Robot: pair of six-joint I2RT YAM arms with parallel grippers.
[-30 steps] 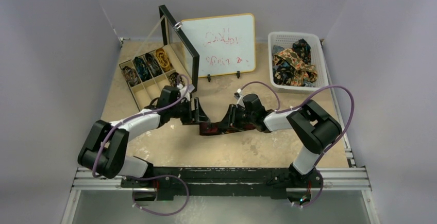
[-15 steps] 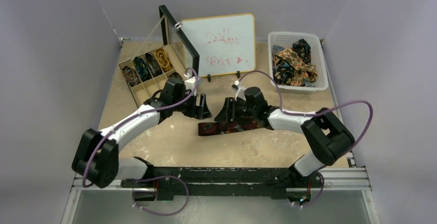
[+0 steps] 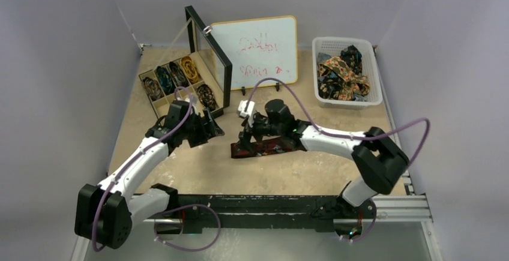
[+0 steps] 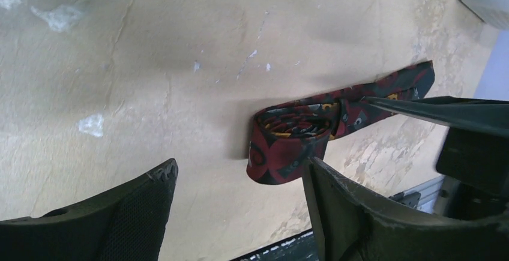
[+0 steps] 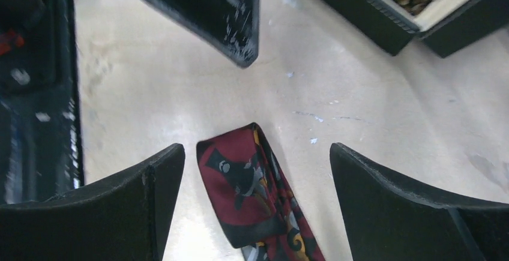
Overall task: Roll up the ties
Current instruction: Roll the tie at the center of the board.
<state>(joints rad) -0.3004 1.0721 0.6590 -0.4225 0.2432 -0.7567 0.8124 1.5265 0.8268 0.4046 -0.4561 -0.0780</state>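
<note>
A dark maroon patterned fabric necktie [image 3: 267, 148] is laid as a short strip on the beige mottled table [image 3: 198, 171], between the two arms, probably so that it can be reached from either side. Its left end is doubled over into a loose loop, which is judged to be the start of a roll. Nothing is held by the left gripper [image 4: 239, 168]: its jaws are spread wide and are kept off to the left of the tie. In the left wrist view the looped end is seen beyond the fingertips, close to the right-hand finger, and no contact can be made out. The right gripper [image 5: 257, 150] is poised over that same end, its jaws likewise spread wide. The end is framed between its two fingers but is not pinched by either. Whether the fabric is brushed from above cannot be told. The next move is judged to be a closing on the folded end so that it can be turned over along the strip. Small rolled coils [image 3: 191, 68] are stored in the black compartment box [image 3: 148, 99] at the far left, where a finished roll is presumably to be put. Loose patterned ties [image 3: 341, 75] are heaped in the white plastic basket [image 3: 345, 40] at the far right.
</note>
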